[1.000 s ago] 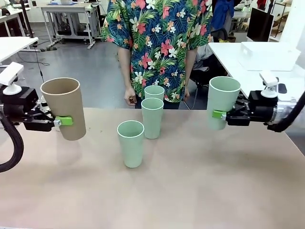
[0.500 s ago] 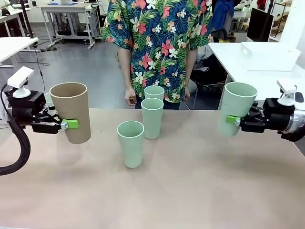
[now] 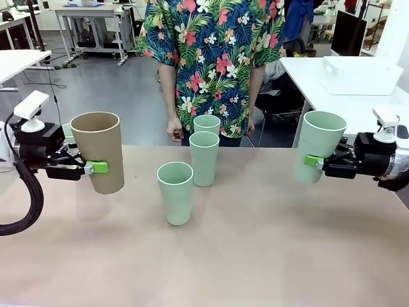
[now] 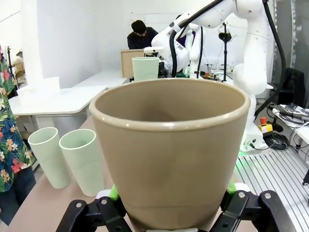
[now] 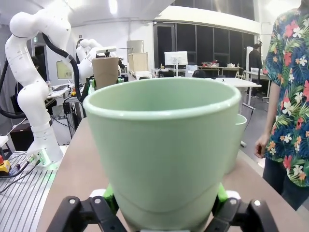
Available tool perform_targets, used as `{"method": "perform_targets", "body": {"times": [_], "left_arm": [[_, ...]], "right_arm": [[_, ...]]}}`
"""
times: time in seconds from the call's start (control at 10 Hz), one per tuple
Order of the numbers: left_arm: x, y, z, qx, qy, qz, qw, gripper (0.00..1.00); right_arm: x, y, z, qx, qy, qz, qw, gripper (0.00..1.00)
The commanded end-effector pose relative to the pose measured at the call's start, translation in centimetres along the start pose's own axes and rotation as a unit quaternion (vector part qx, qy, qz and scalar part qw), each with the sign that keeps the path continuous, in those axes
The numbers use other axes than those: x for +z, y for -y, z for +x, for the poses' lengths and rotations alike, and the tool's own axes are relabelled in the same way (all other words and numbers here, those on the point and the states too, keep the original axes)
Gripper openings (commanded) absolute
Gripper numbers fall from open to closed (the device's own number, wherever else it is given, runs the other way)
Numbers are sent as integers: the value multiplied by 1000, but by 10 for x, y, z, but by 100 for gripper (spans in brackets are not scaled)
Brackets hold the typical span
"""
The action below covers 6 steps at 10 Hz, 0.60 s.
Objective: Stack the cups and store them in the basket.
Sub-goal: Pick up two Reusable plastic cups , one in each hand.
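Front view: cups [image 3: 175,192] upright (mouths up).

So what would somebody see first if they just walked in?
Two cups held up off the table, one at each side: the left pincer grips a brown cup, the right pincer a green cup. Between them three more green cups stand in the middle of the table, in front of a person in a flowery shirt.
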<state>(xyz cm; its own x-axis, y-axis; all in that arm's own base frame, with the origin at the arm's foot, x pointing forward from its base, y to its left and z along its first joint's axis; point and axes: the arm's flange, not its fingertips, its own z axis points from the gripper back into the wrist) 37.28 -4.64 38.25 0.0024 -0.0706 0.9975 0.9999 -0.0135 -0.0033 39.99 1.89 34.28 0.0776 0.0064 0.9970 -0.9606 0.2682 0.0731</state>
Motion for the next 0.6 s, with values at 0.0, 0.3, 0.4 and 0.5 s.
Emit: {"method": "perform_targets", "body": {"times": [0.0,0.3,0.4,0.5], "left_arm": [[-7,16,-1,-3,9,20,1000,85],[0,0,0,0,-1,2,1000,85],[0,0,0,0,-1,2,1000,85],[0,0,0,0,-1,2,1000,85]], "right_arm": [[6,-33,-2,-3,-5,-12,1000,84],[1,1,0,-1,-2,-3,1000,84],[1,1,0,-1,-2,-3,1000,84],[1,1,0,-1,-2,-3,1000,84]]}}
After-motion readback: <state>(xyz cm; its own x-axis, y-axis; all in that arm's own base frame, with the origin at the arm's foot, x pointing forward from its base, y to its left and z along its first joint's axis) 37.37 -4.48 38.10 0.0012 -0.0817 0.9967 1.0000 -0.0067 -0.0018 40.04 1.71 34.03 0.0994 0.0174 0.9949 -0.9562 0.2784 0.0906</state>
